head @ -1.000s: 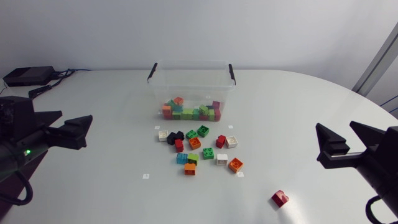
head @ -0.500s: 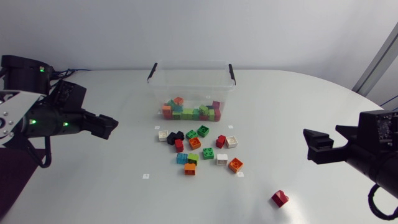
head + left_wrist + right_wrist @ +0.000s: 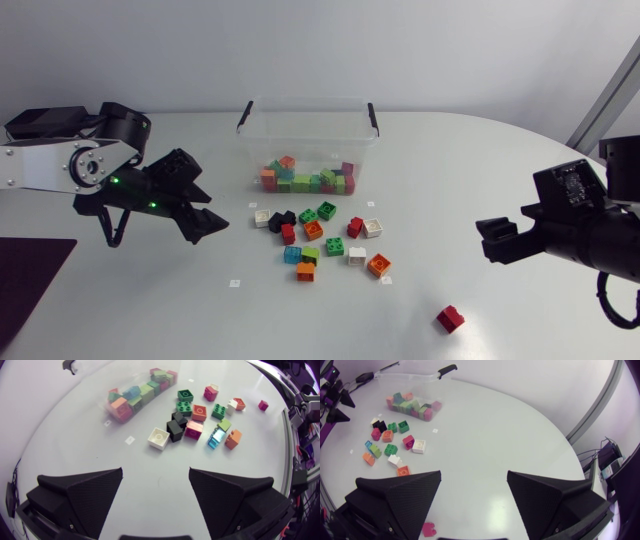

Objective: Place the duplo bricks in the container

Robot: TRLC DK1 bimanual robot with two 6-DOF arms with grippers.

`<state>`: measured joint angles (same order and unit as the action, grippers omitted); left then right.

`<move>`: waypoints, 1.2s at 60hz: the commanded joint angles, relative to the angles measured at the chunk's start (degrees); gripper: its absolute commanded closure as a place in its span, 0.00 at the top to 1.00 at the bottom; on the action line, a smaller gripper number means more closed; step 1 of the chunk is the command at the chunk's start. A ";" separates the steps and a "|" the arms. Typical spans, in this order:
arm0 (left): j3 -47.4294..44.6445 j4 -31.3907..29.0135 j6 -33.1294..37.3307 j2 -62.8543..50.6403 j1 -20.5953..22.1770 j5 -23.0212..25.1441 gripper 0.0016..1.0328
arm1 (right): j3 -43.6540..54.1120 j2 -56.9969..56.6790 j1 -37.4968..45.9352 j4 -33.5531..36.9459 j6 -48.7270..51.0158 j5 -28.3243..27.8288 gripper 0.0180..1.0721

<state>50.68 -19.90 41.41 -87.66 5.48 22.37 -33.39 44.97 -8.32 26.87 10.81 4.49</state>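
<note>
Head view: left claw (image 3: 212, 212) has swung in beside the loose duplo bricks (image 3: 334, 246), spread wide and empty. The right claw (image 3: 492, 240) is edging inward, and the container (image 3: 300, 125) waits behind.

Left wrist view: a white brick (image 3: 159, 438) lies straight ahead, the likely first pick.

Right wrist view: fingers apart, holding nothing, with a stray red brick (image 3: 429, 529) just beneath.

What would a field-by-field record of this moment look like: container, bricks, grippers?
container: clear plastic tub with black handles, at the far side of the table, no lid on it
bricks inside: mixed-colour duplo bricks along its near wall
loose bricks: cluster of over a dozen on the table just in front of the tub
stray brick: one red brick apart from the cluster, nearer the right arm
left gripper: open, empty, short of the cluster
right gripper: open, empty
</note>
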 commanded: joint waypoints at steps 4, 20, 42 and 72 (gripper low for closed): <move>3.38 -1.11 7.81 -5.42 -0.90 4.44 0.89 | -2.47 2.40 -1.35 3.54 6.15 -0.10 0.89; 9.97 -4.18 17.13 -15.00 -2.93 11.64 0.89 | -2.56 7.24 -1.88 7.05 11.60 -6.86 0.89; 18.14 -4.27 24.07 -26.34 -2.93 17.44 0.89 | -0.63 8.03 0.05 6.26 15.65 -12.93 0.89; 24.03 -4.27 25.39 -33.54 -0.47 17.62 0.80 | 1.48 11.89 -1.26 6.26 17.32 -15.48 0.83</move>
<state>73.36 -23.68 64.79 -119.83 4.34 39.00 -33.08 55.44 -8.93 32.67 27.09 -10.72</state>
